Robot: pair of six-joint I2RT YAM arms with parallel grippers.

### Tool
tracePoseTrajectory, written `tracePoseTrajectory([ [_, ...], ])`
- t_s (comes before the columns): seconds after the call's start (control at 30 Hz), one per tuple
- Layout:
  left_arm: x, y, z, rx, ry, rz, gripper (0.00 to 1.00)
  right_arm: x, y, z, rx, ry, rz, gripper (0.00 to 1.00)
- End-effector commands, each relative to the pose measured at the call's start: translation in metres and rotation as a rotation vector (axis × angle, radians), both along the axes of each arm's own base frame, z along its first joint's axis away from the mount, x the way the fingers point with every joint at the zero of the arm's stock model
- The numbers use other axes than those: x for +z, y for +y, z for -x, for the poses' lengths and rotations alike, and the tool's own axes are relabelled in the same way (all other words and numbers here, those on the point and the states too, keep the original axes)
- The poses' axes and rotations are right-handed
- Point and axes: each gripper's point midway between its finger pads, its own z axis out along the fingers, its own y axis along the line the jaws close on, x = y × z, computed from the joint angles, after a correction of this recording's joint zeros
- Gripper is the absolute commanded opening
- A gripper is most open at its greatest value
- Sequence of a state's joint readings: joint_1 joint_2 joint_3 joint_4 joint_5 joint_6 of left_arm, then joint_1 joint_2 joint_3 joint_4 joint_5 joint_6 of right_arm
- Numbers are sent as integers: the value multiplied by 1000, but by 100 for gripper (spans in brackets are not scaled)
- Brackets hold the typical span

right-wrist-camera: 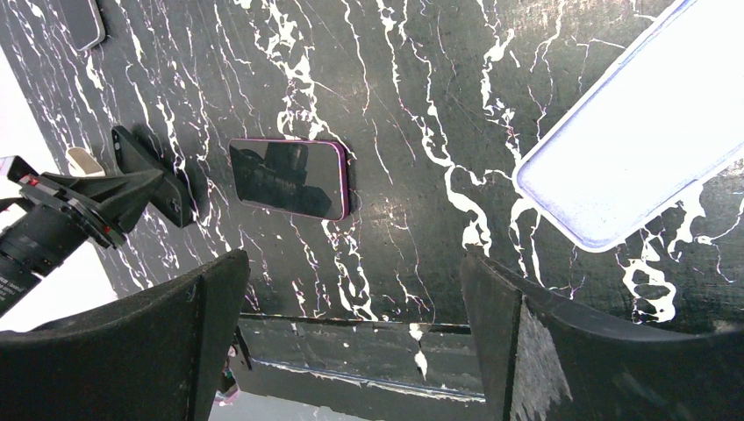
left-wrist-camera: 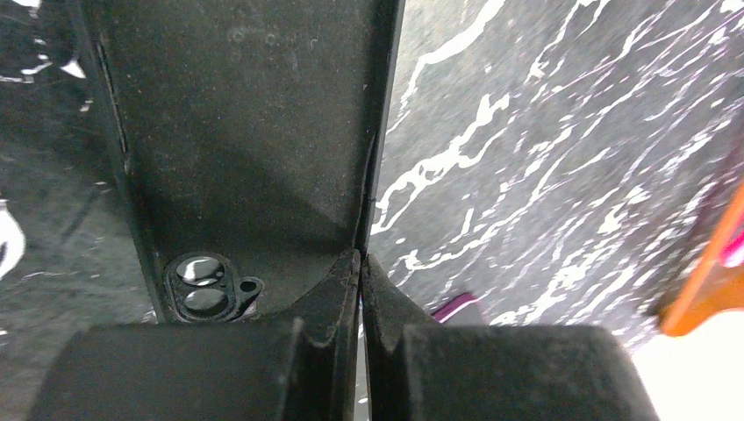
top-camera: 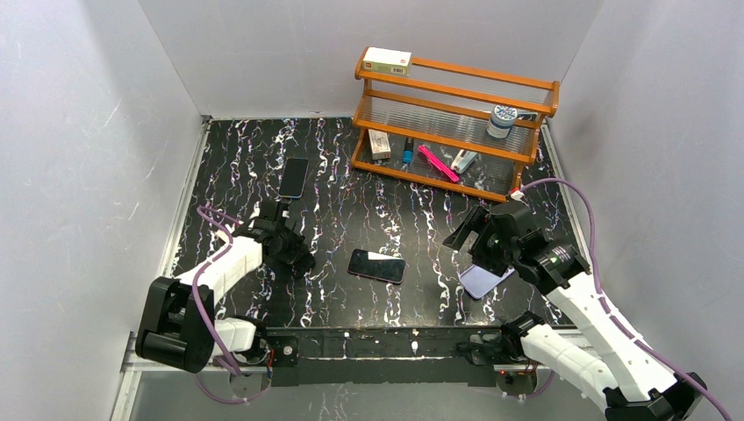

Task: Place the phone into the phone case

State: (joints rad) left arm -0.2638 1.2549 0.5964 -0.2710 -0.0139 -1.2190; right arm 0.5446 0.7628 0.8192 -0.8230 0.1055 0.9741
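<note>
The pale lavender phone case (top-camera: pixel 482 281) (right-wrist-camera: pixel 632 149) lies flat at the right of the marbled table. Over it and slightly left hangs my right gripper (top-camera: pixel 478 237) (right-wrist-camera: pixel 355 263), open and holding nothing. A black phone with a magenta rim (top-camera: pixel 376 266) (right-wrist-camera: pixel 289 175) lies screen up in the middle. My left gripper (top-camera: pixel 294 254) (left-wrist-camera: pixel 361 263) is shut on the edge of a black phone (left-wrist-camera: pixel 246 132) (right-wrist-camera: pixel 149 175) case. That case is tipped up on its side, and its empty inside with camera cutouts (left-wrist-camera: pixel 202 285) faces the wrist camera.
A second dark phone (top-camera: pixel 294 177) (right-wrist-camera: pixel 83 22) lies further back on the left. An orange wooden rack (top-camera: pixel 456 123) holding a box, a jar and small items stands at the back right. White walls close in three sides of the table.
</note>
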Motion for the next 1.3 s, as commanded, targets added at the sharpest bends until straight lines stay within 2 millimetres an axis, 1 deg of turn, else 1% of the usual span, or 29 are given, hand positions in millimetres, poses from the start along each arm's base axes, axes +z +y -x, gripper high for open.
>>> tracePoseTrajectory([
  [0.0,4,-2,-17,178,-31,92,0,4,2,-1,-8,-4,-15,99],
  [0.1,7,-2,-28,264,-72,142,0,13,5,-2,13,-21,-25,99],
  [0.17,5,-3,-32,321,-91,189,0,15,5,-3,15,-28,-22,99],
  [0.23,4,-4,-34,337,-93,209,0,14,4,-3,14,-29,-19,99],
  [0.3,8,-8,-37,308,-98,211,10,12,6,-2,17,-24,-32,99],
  [0.33,12,-10,-40,282,-107,206,17,11,9,-2,25,-20,-41,99],
  [0.37,16,-12,-41,250,-115,198,27,10,11,-1,31,-14,-55,99],
  [0.47,30,-13,-44,141,-136,140,46,5,20,2,51,9,-99,99],
  [0.53,39,-14,-44,57,-150,93,54,3,31,6,84,34,-148,99],
  [0.57,42,-14,-45,16,-161,69,56,1,34,7,92,44,-164,99],
  [0.63,48,-23,-42,-113,-170,66,58,-5,42,10,107,73,-203,99],
  [0.7,57,-33,-46,-241,-197,59,59,-7,53,11,131,90,-256,99],
  [0.77,63,-47,-48,-393,-221,54,57,-11,63,11,162,101,-308,95],
  [0.83,67,-61,-50,-520,-241,58,57,-11,75,9,206,86,-361,91],
  [0.93,70,-86,-50,-698,-274,79,56,-16,84,7,227,95,-391,87],
  [1.0,68,-101,-48,-789,-282,87,56,-21,89,6,236,98,-407,84],
  [1.1,60,-121,-43,-874,-271,117,54,-31,100,8,246,119,-433,78],
  [1.27,39,-150,-26,-1010,-229,149,50,-60,117,20,262,191,-432,76],
])
